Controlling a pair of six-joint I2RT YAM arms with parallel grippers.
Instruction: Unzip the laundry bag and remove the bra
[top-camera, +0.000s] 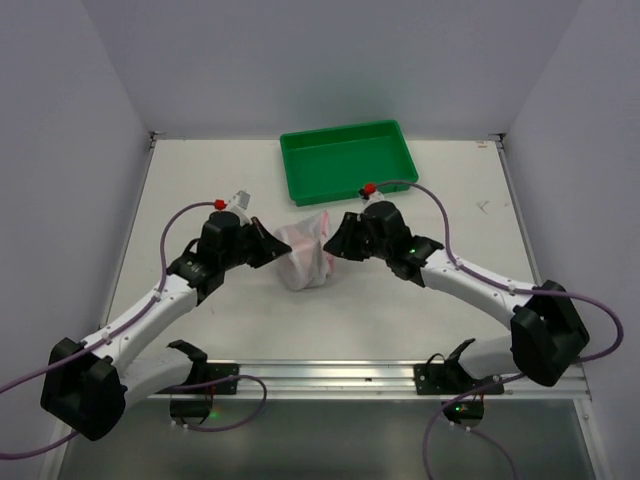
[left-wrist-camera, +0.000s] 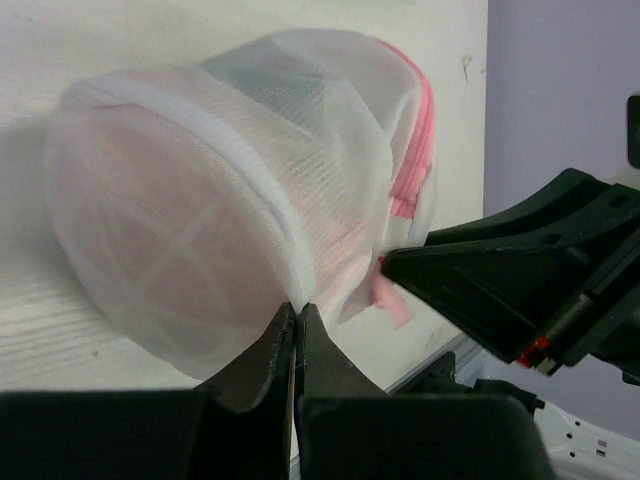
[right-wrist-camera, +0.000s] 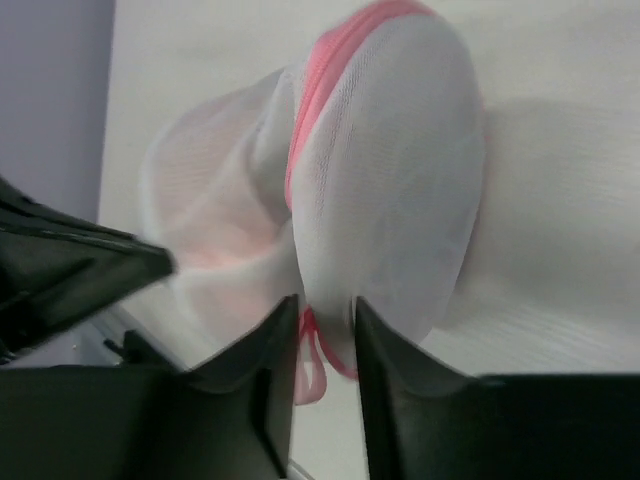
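The laundry bag (top-camera: 304, 254), a white mesh dome with pink zipper trim, is held up over the table between both grippers. A pinkish shape, the bra (left-wrist-camera: 190, 240), shows dimly through the mesh. My left gripper (top-camera: 274, 248) is shut on a pinch of the bag's white mesh at its seam (left-wrist-camera: 297, 305). My right gripper (top-camera: 336, 240) is at the bag's other side; its jaws stand a little apart (right-wrist-camera: 325, 318), with the pink zipper pull loop (right-wrist-camera: 318, 350) and a fold of mesh between them. The pink zipper (right-wrist-camera: 320, 70) is closed as far as it shows.
A green rectangular tray (top-camera: 345, 160) stands just behind the bag at the back of the table. The right gripper's black fingers (left-wrist-camera: 480, 280) show close beside the bag in the left wrist view. White walls enclose the table.
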